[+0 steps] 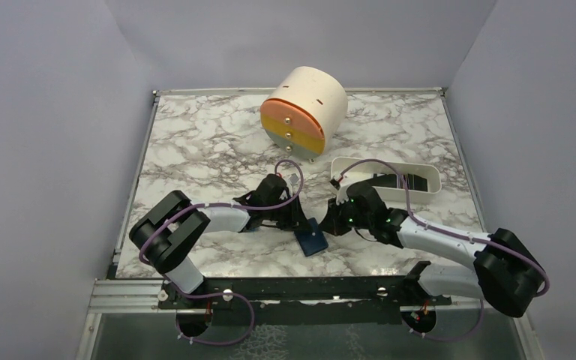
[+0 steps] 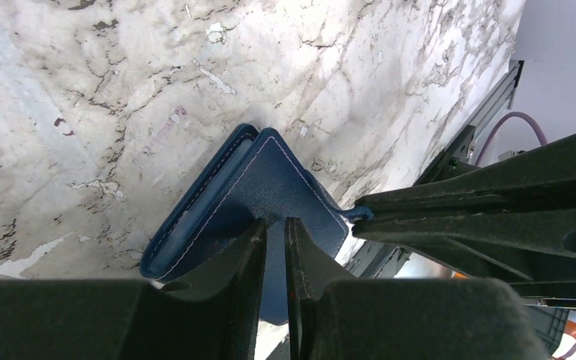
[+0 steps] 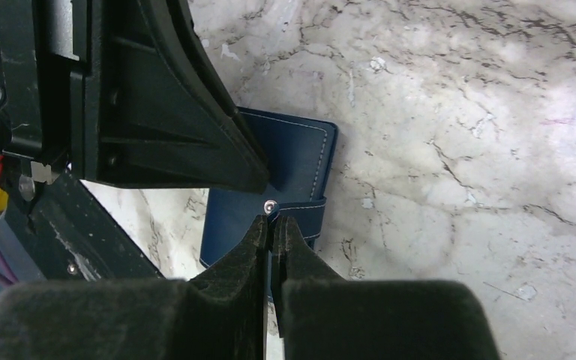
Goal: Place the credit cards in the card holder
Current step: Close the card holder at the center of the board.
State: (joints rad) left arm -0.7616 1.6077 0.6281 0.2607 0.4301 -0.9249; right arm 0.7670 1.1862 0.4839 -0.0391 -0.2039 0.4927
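The card holder (image 2: 270, 180) is a small navy wallet with pale stitching along its edges. It sits on the marble tabletop (image 1: 195, 150) near the front edge, about midway between the two arms. From overhead it lies askew, one corner pointing toward the arm bases. In the left wrist view it is folded over, and a strip of paler blue-grey lining shows along the slightly parted long edge.

The left claw (image 2: 276, 223) has its fingers drawn almost together. The slim gap between them is filled with the navy cover, so it appears to be resting on top of the card holder. The snap tab (image 3: 304, 214) runs across the cover from the opposite side, with a small metal stud (image 3: 270, 204) at its end. The right claw (image 3: 271, 220) is fully closed with its tips right at that stud. In the left wrist view, a sliver of blue shows pinched between those tips, so it is nipping the end of the tab. The two claws face each other across the wallet, close together, with the left one's finger overlapping the cover in the right wrist view.

Behind the right arm, well apart from the card holder, stands a white oblong tray (image 1: 431, 180) with something dark inside that cannot be made out. Farther back, near the middle of the tabletop, is a round cream box (image 1: 315, 94) tipped on its side. Its face is banded orange, yellow and grey, with small knobs down the middle.
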